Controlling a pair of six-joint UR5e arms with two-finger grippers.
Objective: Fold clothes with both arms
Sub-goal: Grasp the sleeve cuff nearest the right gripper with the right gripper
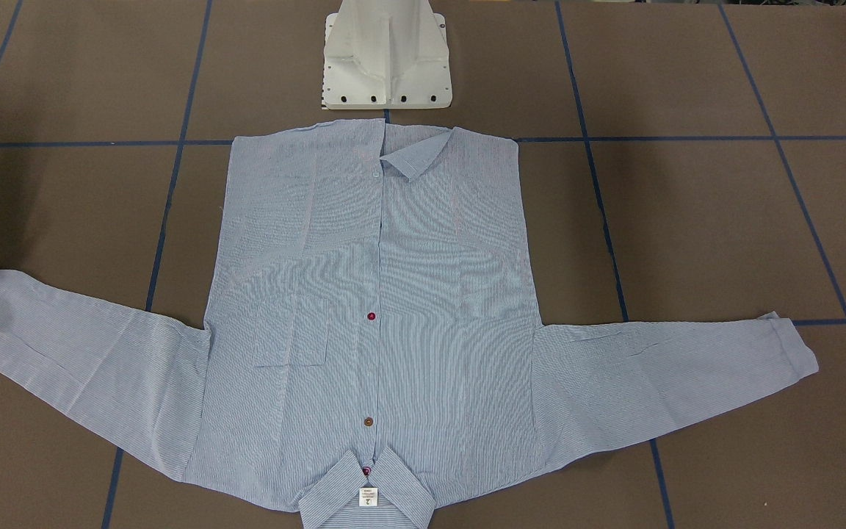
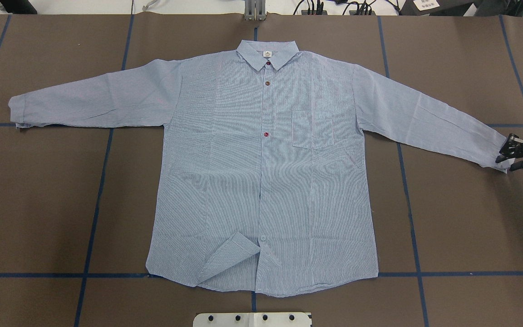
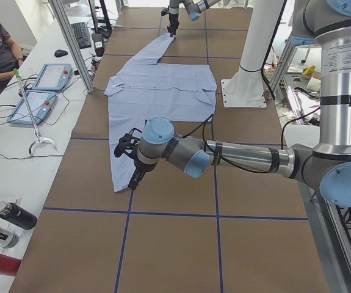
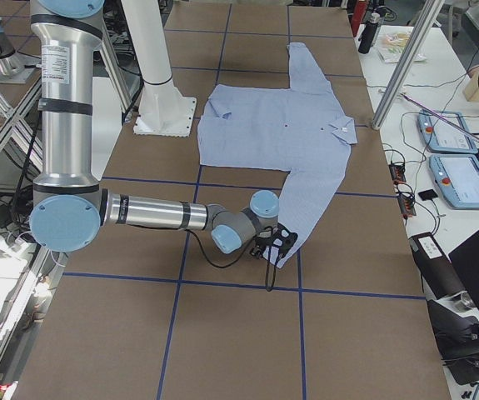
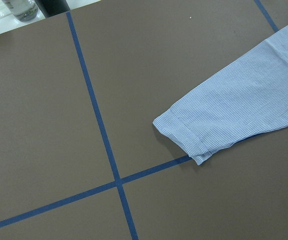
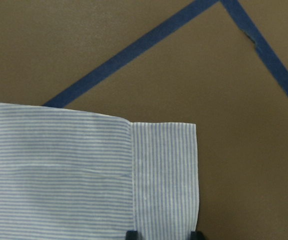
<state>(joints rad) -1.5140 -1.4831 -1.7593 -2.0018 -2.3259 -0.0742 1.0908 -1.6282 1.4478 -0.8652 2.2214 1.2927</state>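
the shirt looks thin, limp and light, best pinched at the cuffs: right gripper jaws spread astride 1 cuff, left gripper jaws open, how wide i cannot tell.

table: brown top, blue tape grid | beside table: white desk with teach pendants, keyboard, bottles | table edge: aluminium posts

The shirt lies spread on the table, collar far from the pedestal, right tool at one sleeve's cuff.
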